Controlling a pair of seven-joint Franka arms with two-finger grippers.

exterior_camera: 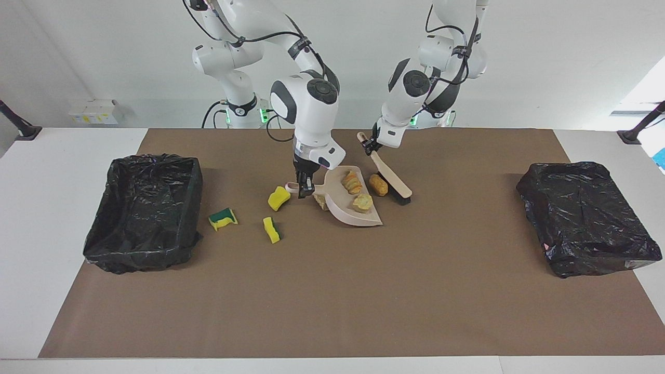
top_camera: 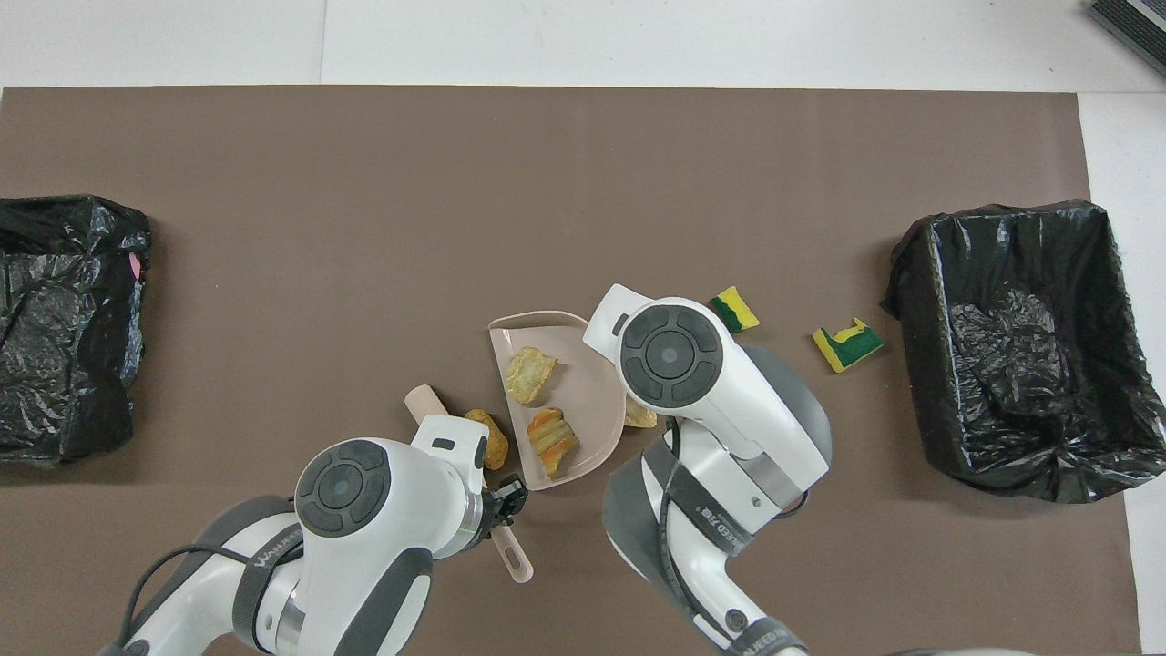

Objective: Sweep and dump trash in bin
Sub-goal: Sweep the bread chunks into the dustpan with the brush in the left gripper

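Observation:
My right gripper (exterior_camera: 304,189) is shut on the handle of the beige dustpan (exterior_camera: 342,209), which rests on the mat. Two pale lumps (exterior_camera: 353,182) (exterior_camera: 362,202) lie in the pan, also seen from overhead (top_camera: 529,374) (top_camera: 551,435). A third pale lump (exterior_camera: 320,202) sits on the mat against the pan's back, by the handle. My left gripper (exterior_camera: 370,145) is shut on the hand brush (exterior_camera: 393,182). An orange-brown lump (exterior_camera: 378,184) lies between the bristles and the pan's mouth. Three sponge bits (exterior_camera: 279,198) (exterior_camera: 223,218) (exterior_camera: 271,229) lie toward the open bin (exterior_camera: 145,208).
A second black-bagged bin (exterior_camera: 587,223) stands at the left arm's end of the brown mat. In the overhead view the right arm's wrist hides its gripper and one sponge bit; two sponge bits (top_camera: 734,310) (top_camera: 847,344) show beside the open bin (top_camera: 1020,346).

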